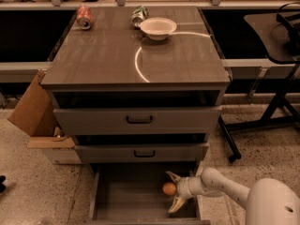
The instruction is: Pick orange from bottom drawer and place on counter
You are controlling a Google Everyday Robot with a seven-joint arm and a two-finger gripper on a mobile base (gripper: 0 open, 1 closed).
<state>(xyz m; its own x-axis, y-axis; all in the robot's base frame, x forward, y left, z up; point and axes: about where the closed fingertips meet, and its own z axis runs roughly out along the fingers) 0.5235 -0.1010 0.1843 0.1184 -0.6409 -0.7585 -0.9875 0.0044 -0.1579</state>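
The orange [169, 189] lies on the floor of the open bottom drawer [126, 200], toward its right side. My gripper [174, 190] reaches into the drawer from the right. Its two pale fingers are spread, one behind and one in front of the orange, so the fruit sits between them. The fingers do not look closed on it. The counter [108, 55] is the grey-brown top of the cabinet, with a curved bright reflection.
On the counter stand a white bowl [158, 28], a red crushed can [84, 17] at the back left and a green can [139, 14] behind the bowl. A cardboard box [35, 111] leans at the cabinet's left. A black stand [272, 102] is at the right.
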